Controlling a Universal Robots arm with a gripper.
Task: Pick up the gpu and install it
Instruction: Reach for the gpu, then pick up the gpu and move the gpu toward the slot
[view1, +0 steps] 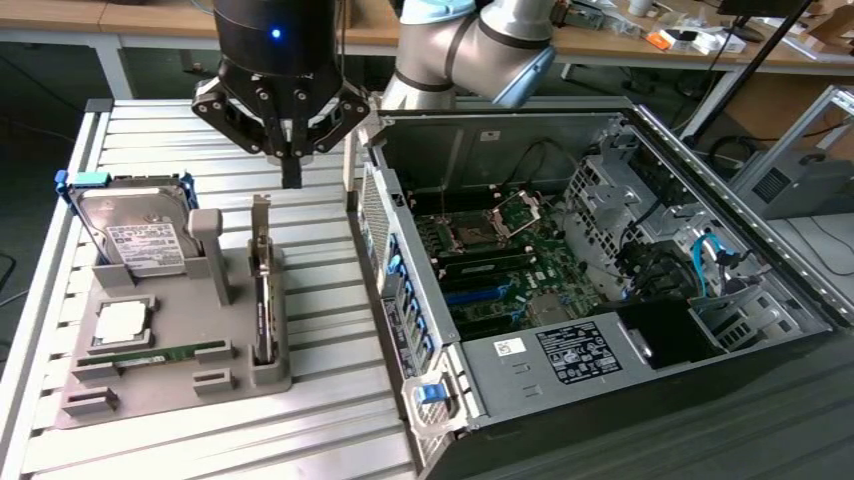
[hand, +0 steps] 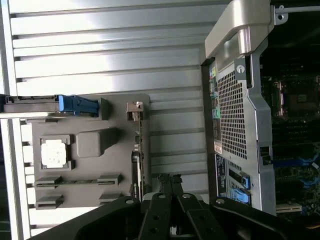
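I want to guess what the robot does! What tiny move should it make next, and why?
Probably open its fingers first. The gripper hangs shut and empty above the gpu, which stands on edge in the gray holder tray beside the open computer case. Shut fingers likely can't slip around the card's top edge to grab it.

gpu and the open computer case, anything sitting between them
Nothing stands there: past the holder's edge, just bare ribbed tabletop between the gpu and the case, plain in the exterior view.
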